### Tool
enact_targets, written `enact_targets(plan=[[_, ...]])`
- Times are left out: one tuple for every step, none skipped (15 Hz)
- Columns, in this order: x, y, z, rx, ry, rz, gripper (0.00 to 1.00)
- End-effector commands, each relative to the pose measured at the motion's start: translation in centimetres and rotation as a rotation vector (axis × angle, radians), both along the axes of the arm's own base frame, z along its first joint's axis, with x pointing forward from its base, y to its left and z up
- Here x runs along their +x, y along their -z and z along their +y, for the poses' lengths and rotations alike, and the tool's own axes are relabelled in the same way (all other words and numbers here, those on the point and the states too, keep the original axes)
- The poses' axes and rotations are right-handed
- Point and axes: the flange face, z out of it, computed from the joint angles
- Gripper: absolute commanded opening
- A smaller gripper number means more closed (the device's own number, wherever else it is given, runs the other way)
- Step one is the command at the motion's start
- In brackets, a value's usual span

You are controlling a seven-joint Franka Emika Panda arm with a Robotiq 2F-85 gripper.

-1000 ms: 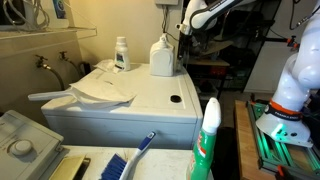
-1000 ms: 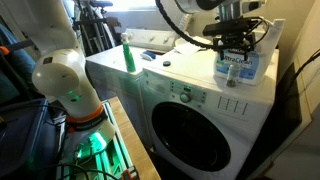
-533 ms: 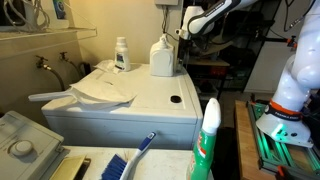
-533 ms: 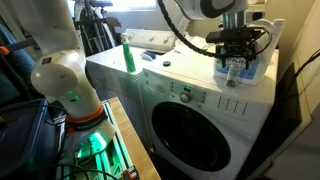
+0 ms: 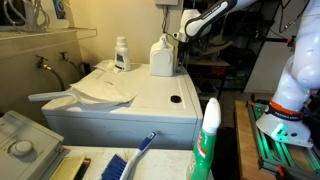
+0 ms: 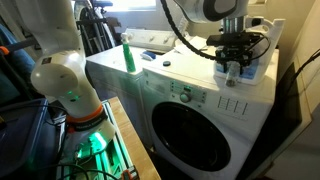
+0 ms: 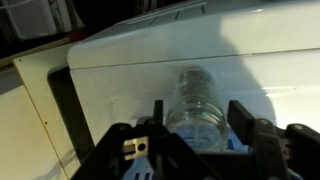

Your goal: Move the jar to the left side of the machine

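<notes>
The jar is clear plastic. It stands upright on the flat white top of the machine, near a front corner. My gripper is lowered over it with one finger on each side. The left finger is close against the jar's wall. A thin gap still shows at the right finger, and the jar rests on the top. In an exterior view the gripper hangs behind a white jug, which hides the jar.
On the machine's top lie a crumpled white cloth, a small bottle and a white jug. A green-and-white spray bottle, a blue brush and a grey dial device are in front.
My gripper has come down around the jar and its jaws have narrowed from wide open to close on both sides. The jar has not moved.
</notes>
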Motion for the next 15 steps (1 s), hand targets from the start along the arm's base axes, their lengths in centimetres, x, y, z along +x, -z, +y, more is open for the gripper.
enact_targets(plan=[[0.2,0.4,-0.2,0.003,0.008,0.029,0.38],[0.3,0.3,-0.2,0.000,0.007,0.030,0.29],[0.3,0.2,-0.2,-0.004,0.006,0.031,0.28],[0.3,0.2,-0.2,-0.003,0.006,0.031,0.28],[0.4,0.1,-0.2,-0.004,0.008,0.030,0.28],[0.4,0.0,-0.2,-0.003,0.008,0.031,0.28],[0.3,-0.2,-0.2,-0.002,0.008,0.032,0.28],[-0.2,-0.9,-0.2,0.006,0.002,0.029,0.28],[-0.6,-1.6,-0.3,-0.002,0.001,0.025,0.28],[-1.5,-2.7,-0.4,-0.004,-0.005,0.013,0.28],[-2.2,-3.7,-0.5,-0.008,-0.011,0.007,0.28],[-2.9,-4.7,-0.5,-0.005,-0.026,0.007,0.28],[-3.7,-5.6,-0.4,-0.001,-0.040,0.011,0.28],[-4.5,-6.6,0.2,0.008,-0.075,0.028,0.28],[-5.3,-7.3,0.8,0.012,-0.108,0.050,0.28]])
